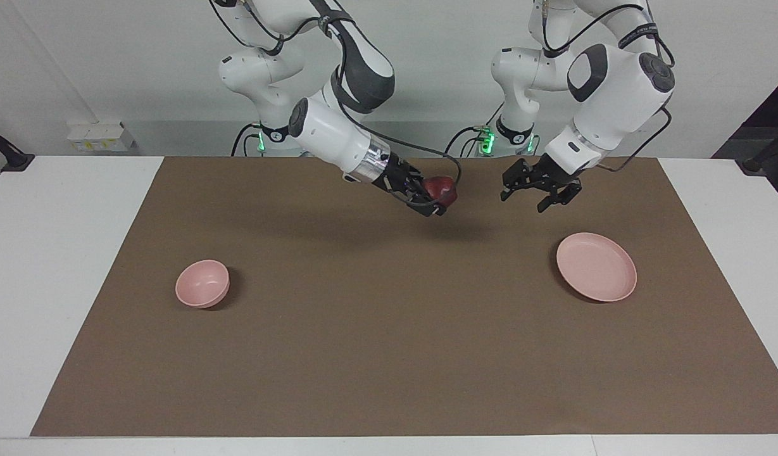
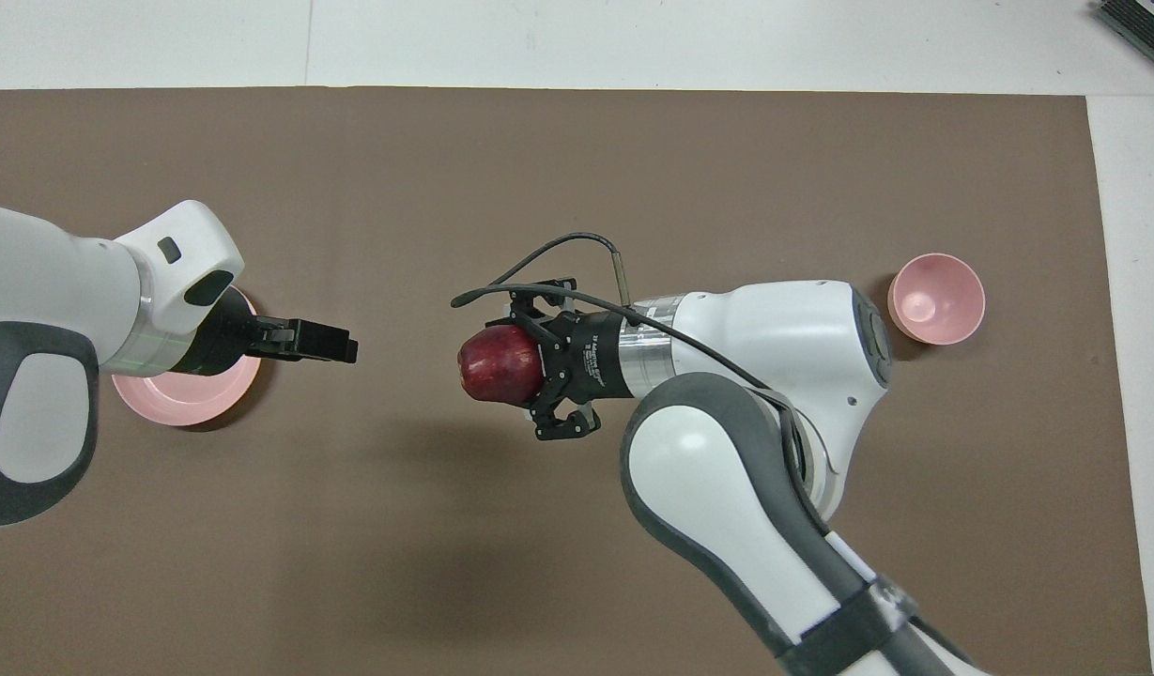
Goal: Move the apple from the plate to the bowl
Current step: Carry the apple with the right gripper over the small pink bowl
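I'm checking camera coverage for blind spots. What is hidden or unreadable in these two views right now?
- Overhead view: much of the plate is covered by the left arm's wrist above it.
- Both views: the side of the apple seated in the right gripper is hidden by its fingers.
- Overhead view: both arms' bases are cut off by the picture's edges.

This is a robotics lab. Two white robot arms (image 1: 338, 120) stand bolted at one end of a white table (image 1: 59, 266) against a bare white wall (image 1: 110, 57), with cables and green status lights (image 1: 306, 138) at their bases. A plain brown mat (image 1: 389, 354) covers the table as a test surface.
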Robot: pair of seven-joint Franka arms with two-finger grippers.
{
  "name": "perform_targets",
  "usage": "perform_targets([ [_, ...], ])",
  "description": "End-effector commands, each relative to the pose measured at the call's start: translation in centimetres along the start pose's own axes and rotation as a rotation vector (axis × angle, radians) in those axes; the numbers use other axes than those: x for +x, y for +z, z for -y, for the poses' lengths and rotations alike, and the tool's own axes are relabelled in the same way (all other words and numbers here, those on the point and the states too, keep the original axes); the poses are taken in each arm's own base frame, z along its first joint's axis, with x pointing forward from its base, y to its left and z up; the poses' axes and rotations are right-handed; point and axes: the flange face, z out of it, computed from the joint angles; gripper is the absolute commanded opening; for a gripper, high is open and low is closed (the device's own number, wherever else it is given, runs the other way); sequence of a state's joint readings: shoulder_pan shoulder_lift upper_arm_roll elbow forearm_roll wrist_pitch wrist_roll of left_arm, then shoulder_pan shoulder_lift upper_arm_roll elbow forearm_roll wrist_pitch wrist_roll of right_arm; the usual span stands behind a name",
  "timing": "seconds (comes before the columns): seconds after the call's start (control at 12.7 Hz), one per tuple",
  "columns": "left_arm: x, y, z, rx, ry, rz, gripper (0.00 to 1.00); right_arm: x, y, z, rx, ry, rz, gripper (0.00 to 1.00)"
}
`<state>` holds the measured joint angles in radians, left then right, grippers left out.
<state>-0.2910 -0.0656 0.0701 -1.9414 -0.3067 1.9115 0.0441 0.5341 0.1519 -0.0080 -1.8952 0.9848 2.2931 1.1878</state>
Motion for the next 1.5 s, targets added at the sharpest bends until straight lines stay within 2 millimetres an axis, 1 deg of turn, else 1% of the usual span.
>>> perform_targets([
  [0.0,0.4,-1.5,1.9,0.115,0.029,-0.003,1.0,0.6,-2.5,0.6,-0.054,-0.086,-0.092,0.0],
  [0.08,0.7,-1.7,2.4,0.176,0.052,-0.011,1.0,1.2,-3.1,0.7,-0.08,-0.141,-0.154,0.0],
  [0.24,1.5,-2.7,4.5,0.238,0.077,-0.028,1.0,2.0,-4.0,0.9,-0.128,-0.217,-0.244,0.0],
  [0.32,2.9,-3.5,5.5,0.248,0.107,-0.038,1.0,2.2,-4.5,1.1,-0.151,-0.254,-0.288,0.0],
  [0.4,3.9,-4.8,6.0,0.251,0.127,-0.052,1.0,2.5,-4.8,1.1,-0.179,-0.299,-0.333,0.0],
  [0.47,4.3,-6.0,6.3,0.256,0.127,-0.074,1.0,2.9,-5.1,1.1,-0.208,-0.346,-0.386,0.0],
  [0.55,4.5,-7.4,7.0,0.266,0.116,-0.095,1.0,3.8,-5.6,1.1,-0.255,-0.398,-0.447,0.0],
  [0.63,4.5,-8.5,7.4,0.272,0.109,-0.102,1.0,4.4,-6.0,0.9,-0.315,-0.478,-0.506,0.0],
  [0.71,4.3,-10.4,7.9,0.278,0.096,-0.101,1.0,5.1,-6.6,0.8,-0.353,-0.529,-0.568,0.0],
  [0.79,3.8,-12.1,8.0,0.277,0.101,-0.083,1.0,6.1,-7.4,1.0,-0.373,-0.547,-0.62,0.0],
  [0.95,2.2,-16.2,8.5,0.273,0.137,-0.043,1.0,7.1,-8.1,1.1,-0.416,-0.614,-0.694,0.0],
  [1.03,1.4,-17.0,9.0,0.267,0.135,-0.009,1.0,8.3,-9.1,1.3,-0.435,-0.634,-0.737,0.0],
  [1.11,0.8,-17.6,9.1,0.259,0.143,0.019,1.0,9.4,-9.9,1.5,-0.455,-0.657,-0.778,0.0],
  [1.19,0.6,-18.7,8.6,0.26,0.159,0.017,1.0,10.5,-10.6,1.4,-0.47,-0.665,-0.809,0.0],
  [1.26,0.4,-19.0,8.5,0.257,0.157,0.024,1.0,12.3,-11.8,1.2,-0.495,-0.671,-0.855,0.0],
  [1.34,0.2,-18.9,8.4,0.252,0.156,0.043,1.0,13.5,-12.9,0.7,-0.503,-0.691,-0.905,0.0],
  [1.42,0.1,-18.8,8.5,0.249,0.153,0.057,1.0,14.8,-13.5,0.2,-0.489,-0.702,-0.931,0.0],
])
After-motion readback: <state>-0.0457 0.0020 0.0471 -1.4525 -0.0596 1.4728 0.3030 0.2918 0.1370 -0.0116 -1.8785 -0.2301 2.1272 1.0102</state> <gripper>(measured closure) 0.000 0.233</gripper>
